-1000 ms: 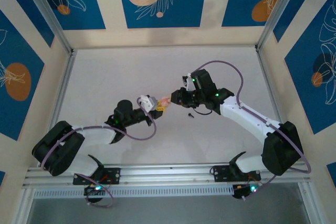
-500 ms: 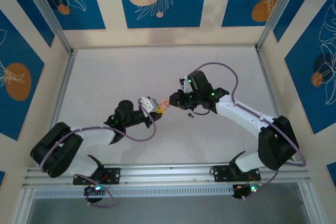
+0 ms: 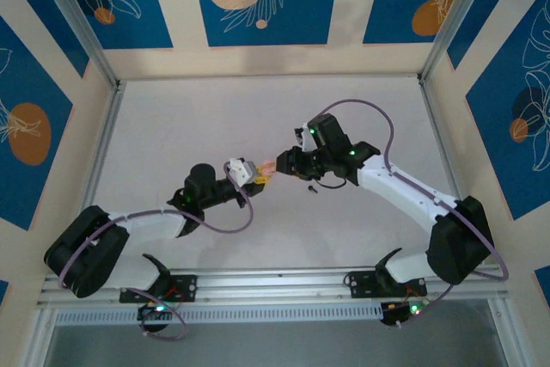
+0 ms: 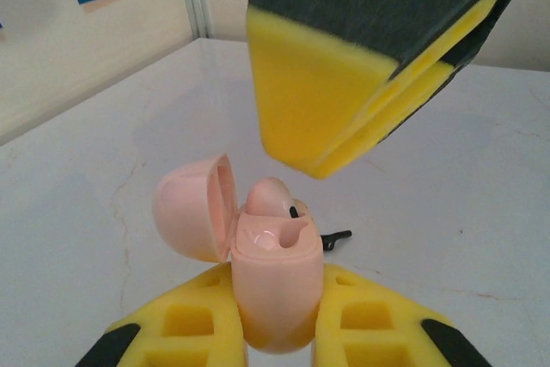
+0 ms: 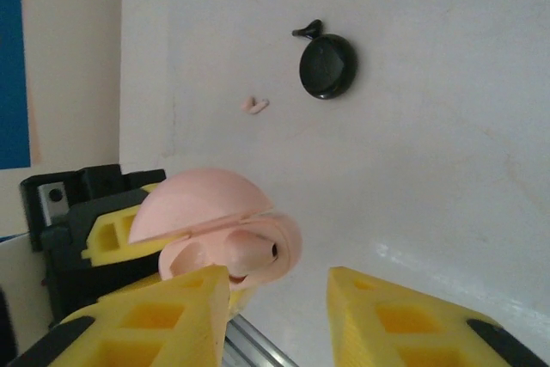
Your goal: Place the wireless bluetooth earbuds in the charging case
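Note:
My left gripper (image 4: pixel 275 320) is shut on an open pink charging case (image 4: pixel 275 285), held upright with its lid (image 4: pixel 189 208) swung to the left. One pink earbud (image 4: pixel 268 195) sits in the case's far socket; the near socket is hollow. My right gripper (image 5: pixel 277 288) stands open just above the case (image 5: pixel 210 212), its yellow fingers (image 4: pixel 335 100) apart from it and holding nothing. Another pink earbud (image 5: pixel 254 106) lies loose on the table. A round black puck-shaped case (image 5: pixel 327 66) lies beyond it, with a small black stemmed earbud (image 5: pixel 307 29) beside it. Both grippers meet mid-table (image 3: pixel 271 169).
The white tabletop (image 3: pixel 189 126) is mostly bare around the grippers. An aluminium rail (image 3: pixel 275 281) runs along the near edge, and patterned walls close the other sides. A small black bit (image 3: pixel 312 186) lies under the right wrist.
The right gripper's jaws have parted and it has drawn slightly back from the pink case. The left gripper has kept its hold on the case.

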`<state>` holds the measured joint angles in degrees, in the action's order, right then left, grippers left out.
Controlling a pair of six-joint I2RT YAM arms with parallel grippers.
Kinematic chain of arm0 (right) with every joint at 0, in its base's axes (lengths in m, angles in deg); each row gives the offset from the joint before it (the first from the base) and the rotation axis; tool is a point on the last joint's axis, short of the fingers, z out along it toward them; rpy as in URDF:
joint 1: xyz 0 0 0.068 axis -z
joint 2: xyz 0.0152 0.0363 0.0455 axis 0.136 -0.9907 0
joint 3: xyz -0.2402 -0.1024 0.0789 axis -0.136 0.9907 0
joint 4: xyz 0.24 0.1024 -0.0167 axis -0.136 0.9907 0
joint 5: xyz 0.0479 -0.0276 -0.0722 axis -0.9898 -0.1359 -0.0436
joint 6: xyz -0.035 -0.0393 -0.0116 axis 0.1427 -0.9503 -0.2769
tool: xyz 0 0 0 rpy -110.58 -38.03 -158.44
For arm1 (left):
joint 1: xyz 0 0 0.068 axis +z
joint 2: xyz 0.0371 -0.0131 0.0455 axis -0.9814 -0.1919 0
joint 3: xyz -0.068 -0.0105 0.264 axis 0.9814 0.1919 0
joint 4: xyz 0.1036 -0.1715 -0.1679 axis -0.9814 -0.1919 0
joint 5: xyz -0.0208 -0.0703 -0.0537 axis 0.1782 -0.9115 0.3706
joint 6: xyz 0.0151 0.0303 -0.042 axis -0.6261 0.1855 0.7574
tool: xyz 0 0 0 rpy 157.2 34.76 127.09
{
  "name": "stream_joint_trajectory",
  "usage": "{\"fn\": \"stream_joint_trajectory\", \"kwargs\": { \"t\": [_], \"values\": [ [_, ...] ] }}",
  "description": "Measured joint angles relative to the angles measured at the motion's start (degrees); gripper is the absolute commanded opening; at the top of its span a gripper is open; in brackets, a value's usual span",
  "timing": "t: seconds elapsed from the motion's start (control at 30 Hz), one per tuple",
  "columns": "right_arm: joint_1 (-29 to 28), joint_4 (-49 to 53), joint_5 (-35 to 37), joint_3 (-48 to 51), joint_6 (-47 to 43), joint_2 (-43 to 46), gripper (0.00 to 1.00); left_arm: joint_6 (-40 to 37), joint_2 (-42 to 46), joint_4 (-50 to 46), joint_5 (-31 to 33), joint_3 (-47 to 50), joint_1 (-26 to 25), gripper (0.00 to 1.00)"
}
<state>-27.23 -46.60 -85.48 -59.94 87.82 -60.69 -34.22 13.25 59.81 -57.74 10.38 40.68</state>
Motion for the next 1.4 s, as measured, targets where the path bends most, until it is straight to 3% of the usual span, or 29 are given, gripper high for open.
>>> {"fn": "stream_joint_trajectory", "kwargs": {
  "t": [0.37, 0.83, 1.03, 1.17, 1.4],
  "values": [
    [1.20, 0.00, -0.50, -0.85, 0.09, 2.73, 0.35, -1.18, 0.81, -0.02, -0.09, 0.00, 0.00, 0.15],
    [0.66, -0.39, -2.43, -1.84, 0.02, -3.74, 0.27, -1.18, 1.88, -2.29, 0.35, 0.02, 0.11, 0.15],
    [0.04, -0.15, -1.75, -2.25, -0.02, -4.44, 0.31, -0.26, 2.67, -4.31, 1.09, 0.04, 0.66, 0.16],
    [-0.85, 0.57, -0.66, -3.69, -0.61, -4.44, 0.35, 1.66, 5.75, -5.25, 2.25, 0.46, 2.99, 0.16],
    [-3.08, 3.82, 1.66, -10.67, -1.01, -7.61, 0.36, 7.30, 14.05, -14.43, 5.07, 0.46, 13.73, 0.14]
  ]
}}
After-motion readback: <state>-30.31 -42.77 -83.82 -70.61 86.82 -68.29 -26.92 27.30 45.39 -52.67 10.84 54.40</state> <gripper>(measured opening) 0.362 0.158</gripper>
